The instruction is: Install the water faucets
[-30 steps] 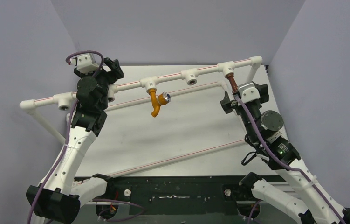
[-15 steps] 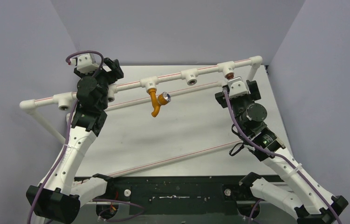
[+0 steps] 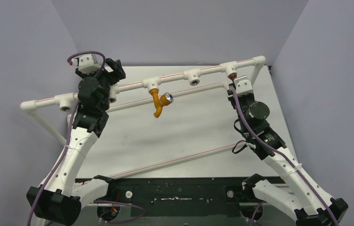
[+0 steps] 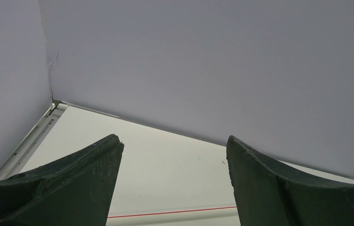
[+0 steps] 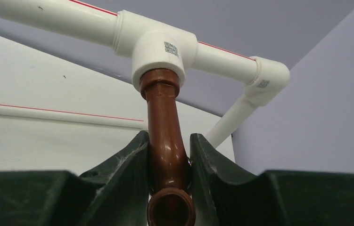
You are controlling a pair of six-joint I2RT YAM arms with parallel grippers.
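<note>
The left arm (image 3: 78, 141) rises from its near-left base and stands with its wrist at the far pipe frame (image 3: 130, 85). The left gripper (image 4: 172, 146) faces the far wall, its jaws spread wide with nothing between them. Four white T sockets (image 3: 193, 76) are in plain view along that far pipe. There are two faucets. The orange-yellow faucet (image 3: 156, 104) hangs from a socket left of centre, its long axis running from the socket toward the near side. Its silver knob (image 3: 167, 98) sticks out to the right and its bent spout tip turns leftward. The red-brown faucet (image 5: 165, 122) sits in the rightmost socket, its axis also running nearward. In the wrist view its spout mouth opens toward the camera. The right gripper (image 5: 168, 141) is clamped on its bent body, both fingers pressed to its sides. The right arm (image 3: 278, 160) stretches from the near-right base to that far-right corner.
</note>
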